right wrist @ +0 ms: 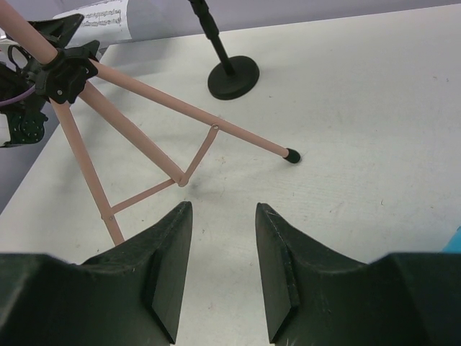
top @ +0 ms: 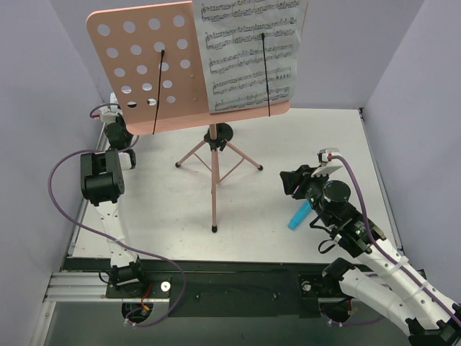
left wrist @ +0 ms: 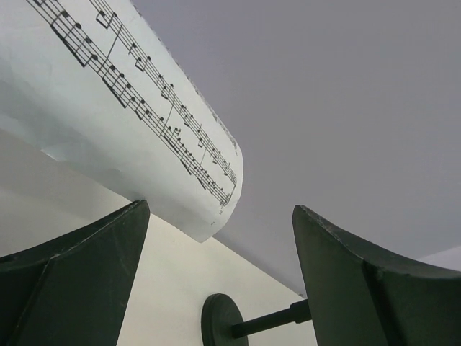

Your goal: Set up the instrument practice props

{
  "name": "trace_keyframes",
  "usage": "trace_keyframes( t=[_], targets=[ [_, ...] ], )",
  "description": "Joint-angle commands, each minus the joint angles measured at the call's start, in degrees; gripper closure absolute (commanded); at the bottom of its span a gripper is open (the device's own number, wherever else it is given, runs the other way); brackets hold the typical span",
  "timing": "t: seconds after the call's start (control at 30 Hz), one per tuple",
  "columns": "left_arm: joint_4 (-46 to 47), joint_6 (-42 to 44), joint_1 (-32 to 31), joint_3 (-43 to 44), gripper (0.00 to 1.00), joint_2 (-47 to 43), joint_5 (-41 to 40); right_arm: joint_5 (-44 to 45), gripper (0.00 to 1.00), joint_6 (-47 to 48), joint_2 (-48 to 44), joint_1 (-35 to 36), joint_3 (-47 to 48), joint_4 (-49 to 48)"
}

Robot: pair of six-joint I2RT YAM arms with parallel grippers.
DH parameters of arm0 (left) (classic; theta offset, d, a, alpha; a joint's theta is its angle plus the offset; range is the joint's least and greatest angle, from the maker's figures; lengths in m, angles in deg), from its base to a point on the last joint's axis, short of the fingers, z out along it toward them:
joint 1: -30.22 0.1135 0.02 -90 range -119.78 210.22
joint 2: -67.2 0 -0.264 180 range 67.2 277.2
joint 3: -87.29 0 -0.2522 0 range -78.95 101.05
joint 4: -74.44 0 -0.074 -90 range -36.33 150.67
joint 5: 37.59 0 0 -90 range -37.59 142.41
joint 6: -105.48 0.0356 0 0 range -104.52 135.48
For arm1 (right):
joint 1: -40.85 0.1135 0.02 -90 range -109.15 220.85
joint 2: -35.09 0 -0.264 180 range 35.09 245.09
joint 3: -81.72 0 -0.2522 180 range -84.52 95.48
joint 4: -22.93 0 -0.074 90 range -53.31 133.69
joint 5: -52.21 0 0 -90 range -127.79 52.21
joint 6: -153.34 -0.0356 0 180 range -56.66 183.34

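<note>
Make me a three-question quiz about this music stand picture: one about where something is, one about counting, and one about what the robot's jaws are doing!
1. Where is the white sheet-music page on the pink perforated music-stand desk?
A. left half
B. right half
C. across the middle

2. How many legs does the pink folding tripod have?
A. two
B. three
C. four

3. On the left arm, the jaws are
A. wide apart
B. shut on the page
C. shut on a tripod leg

Answers: B, the page covers the desk's right half; B, three legs spread out; A, the wrist view shows a clear gap between them.
</note>
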Motion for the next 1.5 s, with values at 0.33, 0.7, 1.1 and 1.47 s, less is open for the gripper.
trace_keyframes(
  t=[0.33,0.7,1.1,1.47],
  targets=[
    [7.62,-4.12,0.73,1.0,0.08,3.39,1.68,-0.31,0.64,-0.18,0.13,0.54,1.11,-0.9],
    [-0.71,5.7,0.72,6.7,0.08,-0.38,5.36,-0.93,0.64,-0.53,1.62,0.54,1.11,-1.86],
    [-24.62,31.72,-0.68,12.16,0.08,-5.39,2.82,-1.01,0.64,-0.27,1.71,0.54,1.02,-1.16],
    [-27.35,43.78,-2.53,15.15,0.08,-4.61,2.11,-1.89,0.64,-0.35,3.38,0.54,1.38,-1.25]
  ],
)
